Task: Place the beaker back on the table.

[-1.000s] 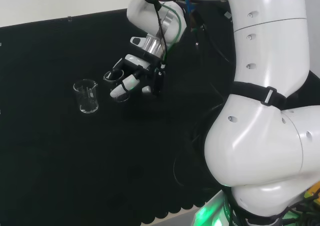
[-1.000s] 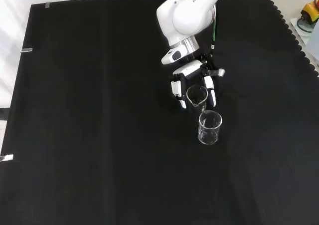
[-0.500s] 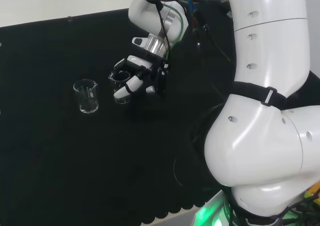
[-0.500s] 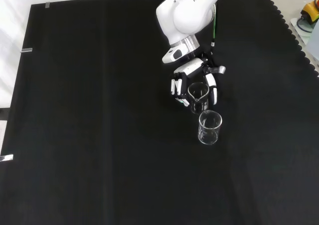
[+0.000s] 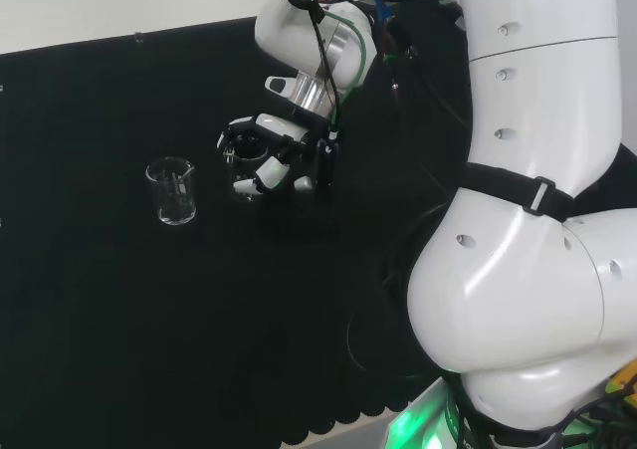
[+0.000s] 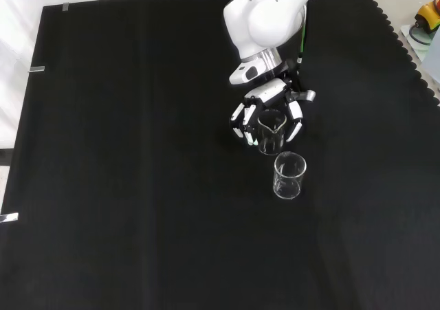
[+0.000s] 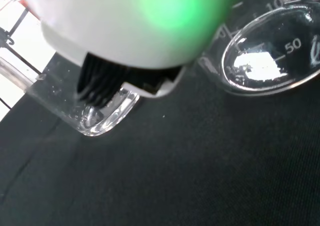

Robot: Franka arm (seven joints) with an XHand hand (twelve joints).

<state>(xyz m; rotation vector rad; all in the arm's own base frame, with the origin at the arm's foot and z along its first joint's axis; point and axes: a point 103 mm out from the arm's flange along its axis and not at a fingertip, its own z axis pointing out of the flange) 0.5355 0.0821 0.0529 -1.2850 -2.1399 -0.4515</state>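
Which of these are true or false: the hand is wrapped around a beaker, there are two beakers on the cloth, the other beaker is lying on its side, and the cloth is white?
1. The hand has its fingers around a beaker. True.
2. Two clear beakers show in the front view. True: the held one and a second beaker beside it.
3. The second beaker lies on its side. False: it stands upright.
4. The cloth is white. False: it is black.

In the front view, one beaker stands between the robot hand's fingers — a second beaker just below it on the desk.
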